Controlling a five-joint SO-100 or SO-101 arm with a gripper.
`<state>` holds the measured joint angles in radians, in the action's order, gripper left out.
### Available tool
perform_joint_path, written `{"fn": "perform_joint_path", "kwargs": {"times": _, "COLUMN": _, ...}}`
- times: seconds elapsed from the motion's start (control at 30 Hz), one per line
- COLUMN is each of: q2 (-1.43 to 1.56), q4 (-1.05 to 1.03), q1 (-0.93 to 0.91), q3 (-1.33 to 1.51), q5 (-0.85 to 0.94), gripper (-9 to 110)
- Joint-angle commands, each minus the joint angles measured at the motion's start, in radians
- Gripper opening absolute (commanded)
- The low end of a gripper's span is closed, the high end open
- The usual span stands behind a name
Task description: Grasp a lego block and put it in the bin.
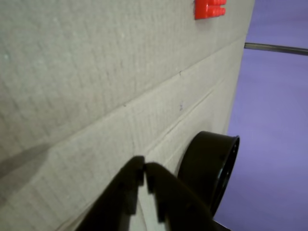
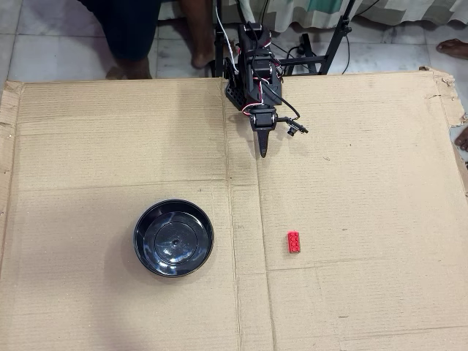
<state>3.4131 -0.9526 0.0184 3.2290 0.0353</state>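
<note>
The lego block point(image 2: 293, 242), a tiny red studded brick, lies on the cardboard right of centre in the overhead view; the wrist view catches it at the top edge as the lego block point(image 1: 210, 8). The bin point(image 2: 174, 238), a round glossy black bowl, stands left of the brick and holds nothing; the wrist view shows the bin point(image 1: 212, 166) side-on at the lower right. My gripper point(image 2: 262, 150) hangs near the arm's base, well short of both, with its dark fingers together. In the wrist view the gripper point(image 1: 144, 167) is shut with nothing in it.
A large cardboard sheet point(image 2: 110, 146) covers the table, with fold creases running across it. A person's legs point(image 2: 131, 33) and stand legs point(image 2: 333, 44) are behind the far edge. In the wrist view a purple surface point(image 1: 274, 120) lies beyond the cardboard's edge.
</note>
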Motion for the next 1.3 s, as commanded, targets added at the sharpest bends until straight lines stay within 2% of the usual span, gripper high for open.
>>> {"fn": "perform_joint_path", "kwargs": {"times": 0.0, "q2": 0.009, "q4": -0.002, "q1": -0.006, "q3": 0.012, "q5": -0.005, "gripper": 0}}
{"fn": "perform_joint_path", "kwargs": {"times": 0.77, "q2": 0.011, "q4": 0.044, "q1": -0.014, "q3": 0.012, "q5": -0.018, "gripper": 0}}
{"fn": "perform_joint_path", "kwargs": {"times": 0.93, "q2": 0.009, "q4": 0.187, "q1": 0.012, "q3": 0.014, "q5": -0.224, "gripper": 0}}
{"fn": "perform_joint_path", "kwargs": {"times": 1.13, "q2": 0.008, "q4": 0.218, "q1": 0.071, "q3": -0.023, "q5": -0.491, "gripper": 0}}
{"fn": "perform_joint_path", "kwargs": {"times": 1.27, "q2": 0.006, "q4": 0.21, "q1": 0.077, "q3": -0.083, "q5": -0.603, "gripper": 0}}
